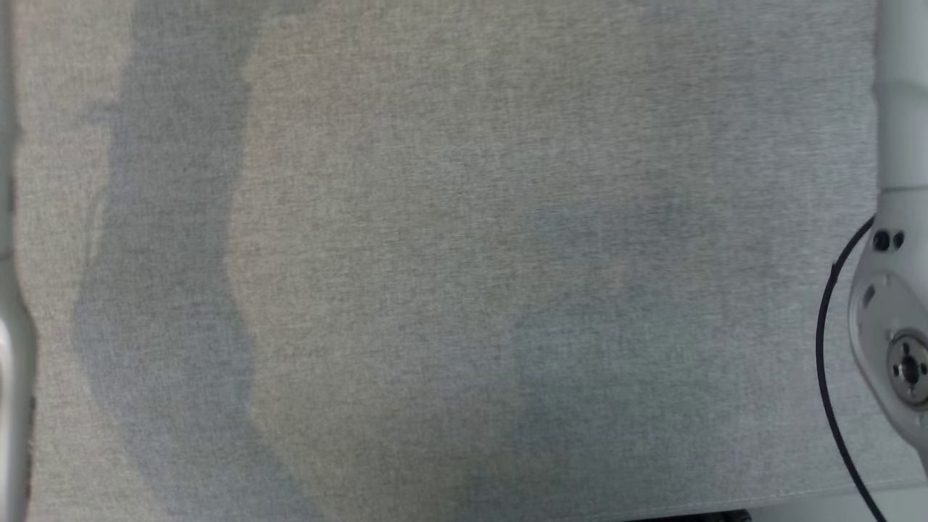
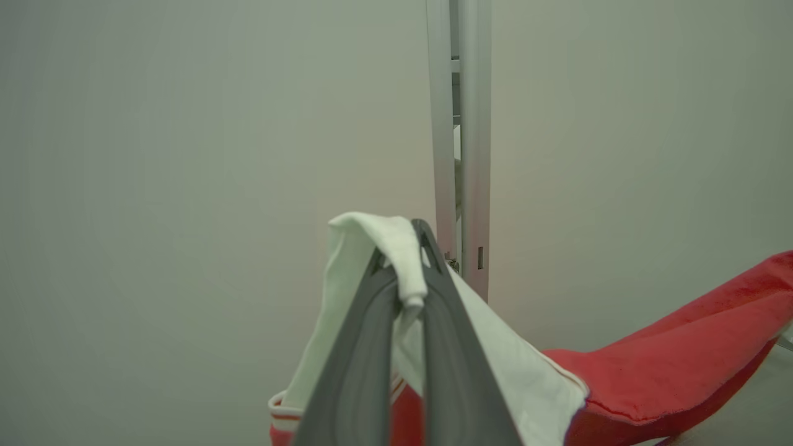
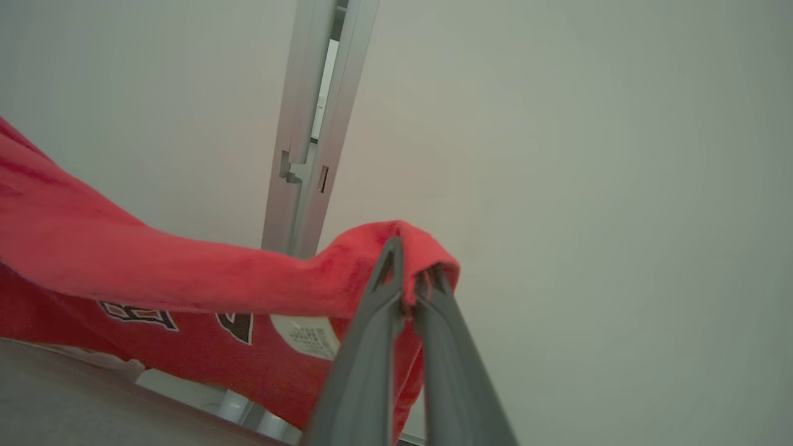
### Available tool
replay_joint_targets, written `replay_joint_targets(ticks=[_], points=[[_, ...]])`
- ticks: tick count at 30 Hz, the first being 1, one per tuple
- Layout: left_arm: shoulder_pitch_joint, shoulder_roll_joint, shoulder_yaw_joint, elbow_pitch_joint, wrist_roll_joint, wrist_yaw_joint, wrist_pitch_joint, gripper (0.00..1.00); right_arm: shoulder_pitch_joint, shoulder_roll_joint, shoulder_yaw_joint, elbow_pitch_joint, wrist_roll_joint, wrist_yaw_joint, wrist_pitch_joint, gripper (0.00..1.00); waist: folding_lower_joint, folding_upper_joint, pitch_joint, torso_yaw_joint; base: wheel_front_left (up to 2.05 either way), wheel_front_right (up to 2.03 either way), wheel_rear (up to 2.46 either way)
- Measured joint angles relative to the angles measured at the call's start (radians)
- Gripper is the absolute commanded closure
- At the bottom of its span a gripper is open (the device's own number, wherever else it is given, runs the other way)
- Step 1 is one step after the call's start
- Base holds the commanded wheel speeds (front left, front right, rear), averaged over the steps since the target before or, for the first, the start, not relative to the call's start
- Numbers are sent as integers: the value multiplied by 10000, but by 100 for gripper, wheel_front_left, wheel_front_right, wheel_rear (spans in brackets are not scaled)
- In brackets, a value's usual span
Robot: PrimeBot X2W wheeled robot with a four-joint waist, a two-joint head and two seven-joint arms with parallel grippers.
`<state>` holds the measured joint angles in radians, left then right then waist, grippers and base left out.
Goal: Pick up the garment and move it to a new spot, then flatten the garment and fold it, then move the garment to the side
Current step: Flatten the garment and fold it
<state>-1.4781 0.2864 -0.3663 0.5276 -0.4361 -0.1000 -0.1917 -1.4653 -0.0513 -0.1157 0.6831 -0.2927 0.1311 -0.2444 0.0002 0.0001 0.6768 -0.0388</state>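
The garment (image 3: 155,266) is red with white parts, dark lettering and a white label. It hangs stretched in the air between my two grippers. My left gripper (image 2: 406,260) is shut on a white edge of the garment (image 2: 378,238), with red cloth trailing off to the right. My right gripper (image 3: 412,266) is shut on a red fold of the garment, which runs away to the left. The garment is out of the head view, where a pale right arm joint (image 1: 895,319) with a black cable stands at the right edge.
A grey fabric-covered table top (image 1: 435,275) spreads across the head view, its near edge at the bottom right. Behind the garment stand a plain pale wall (image 2: 155,155) and a white metal post (image 2: 461,124). The dark table edge (image 3: 74,396) sits low left in the right wrist view.
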Motion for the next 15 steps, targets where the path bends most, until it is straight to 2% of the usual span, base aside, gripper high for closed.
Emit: replay_joint_targets(ticks=[4,6,10,15], points=[[1142,-163,13,36,-420,-98,-410,100,788,17,63,556,117,0,-132,100,1,0,323,256,0,0,0],[1848,-196,35,-102,-596,-144,-546,100,1220,25,192,543,704,0,-163,100,1,0,386,357,0,0,0],[3255,-161,205,-798,-759,-184,-662,100,2316,29,428,-203,1841,2,-174,100,0,0,327,330,0,0,0],[5252,-242,884,-2096,-945,-157,-696,100,3921,27,610,-1168,2882,2,-174,100,-1,0,-36,221,0,0,0]])
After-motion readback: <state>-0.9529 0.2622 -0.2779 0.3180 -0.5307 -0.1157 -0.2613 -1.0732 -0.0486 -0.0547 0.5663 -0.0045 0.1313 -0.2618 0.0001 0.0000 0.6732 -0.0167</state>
